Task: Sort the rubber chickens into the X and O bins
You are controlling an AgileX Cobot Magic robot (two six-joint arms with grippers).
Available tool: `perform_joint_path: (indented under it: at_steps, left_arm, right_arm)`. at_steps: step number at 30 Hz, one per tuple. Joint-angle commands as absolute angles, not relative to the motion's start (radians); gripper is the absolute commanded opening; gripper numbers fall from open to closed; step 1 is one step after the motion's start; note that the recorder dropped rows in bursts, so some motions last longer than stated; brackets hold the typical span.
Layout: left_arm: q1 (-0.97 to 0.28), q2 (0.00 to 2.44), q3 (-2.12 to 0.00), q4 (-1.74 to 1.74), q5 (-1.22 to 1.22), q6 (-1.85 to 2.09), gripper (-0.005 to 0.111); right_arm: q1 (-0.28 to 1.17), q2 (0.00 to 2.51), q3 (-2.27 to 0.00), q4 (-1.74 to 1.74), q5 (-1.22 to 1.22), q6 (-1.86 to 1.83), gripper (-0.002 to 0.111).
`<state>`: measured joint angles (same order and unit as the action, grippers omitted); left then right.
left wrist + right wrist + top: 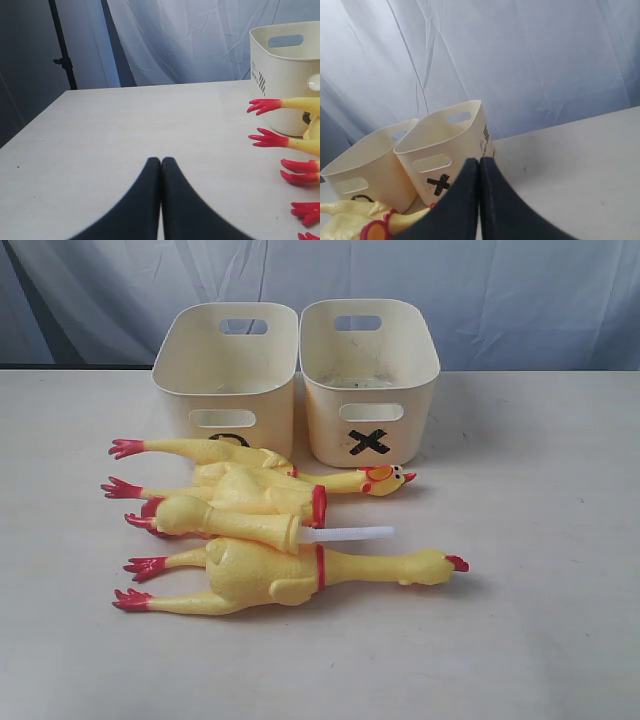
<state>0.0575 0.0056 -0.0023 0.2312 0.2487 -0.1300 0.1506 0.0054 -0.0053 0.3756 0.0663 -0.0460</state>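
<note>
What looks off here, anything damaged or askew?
The middle rubber chicken looks headless: its neck ends in a bare white tube, while the front chicken and rear chicken have heads.

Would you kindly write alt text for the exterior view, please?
Several long yellow rubber chickens with red feet lie heaped on a pale table. Behind them stand a cream plastic tub marked O and, right of it, a matching tub marked X.

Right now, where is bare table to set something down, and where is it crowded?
In the exterior view, bare table: right of the X bin and the heads of the rubber chickens, in front of the nearest chicken, and left of their red feet. Crowded: chickens piled together right before both bins.
</note>
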Motion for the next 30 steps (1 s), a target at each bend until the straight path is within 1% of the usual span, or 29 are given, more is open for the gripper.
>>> perform_joint_path:
  at_steps: [1, 4, 7, 10, 11, 12, 15, 19, 22, 24, 27, 30]
  left_arm:
    - [0.059, 0.000, 0.000, 0.229, 0.240, -0.132, 0.000]
    - [0.059, 0.000, 0.000, 0.229, 0.240, -0.132, 0.000]
    - [0.059, 0.000, 0.000, 0.229, 0.240, -0.132, 0.000]
    - [0.059, 0.000, 0.000, 0.229, 0.240, -0.132, 0.000]
    - [0.059, 0.000, 0.000, 0.229, 0.240, -0.132, 0.000]
    - [0.059, 0.000, 0.000, 0.229, 0.240, -0.132, 0.000]
    - [0.059, 0.000, 0.000, 0.229, 0.240, -0.132, 0.000]
    - [0.059, 0.000, 0.000, 0.229, 0.240, -0.132, 0.000]
    - [0.059, 0.000, 0.000, 0.229, 0.240, -0.132, 0.000]
    - [0.059, 0.000, 0.000, 0.229, 0.240, -0.132, 0.000]
    - [0.059, 0.000, 0.000, 0.229, 0.240, -0.132, 0.000]
    - [0.059, 0.000, 0.000, 0.229, 0.240, -0.132, 0.000]
  right_arm:
    - [0.152, 0.000, 0.000, 0.379, -0.016, -0.048, 0.000]
    - [0.152, 0.000, 0.000, 0.412, -0.072, -0.044, 0.000]
    - [0.152, 0.000, 0.000, 0.535, -0.090, -0.040, 0.000]
    - [0.152, 0.000, 0.000, 0.567, -0.089, -0.034, 0.000]
    - [0.152, 0.000, 0.000, 0.567, -0.065, -0.029, 0.000]
    - [0.152, 0.000, -0.037, 0.567, 0.016, -0.029, 0.000]
    - [0.152, 0.000, -0.115, 0.556, 0.125, -0.043, 0.000]
    - [0.152, 0.003, -0.211, 0.545, 0.241, -0.117, 0.000]
    - [0.152, 0.051, -0.285, 0.545, 0.322, -0.202, 0.000]
    - [0.152, 0.141, -0.374, 0.546, 0.432, -0.353, 0.000]
    - [0.182, 0.243, -0.446, 0.551, 0.493, -0.463, 0.000]
    - [0.203, 0.374, -0.515, 0.551, 0.662, -0.614, 0.000]
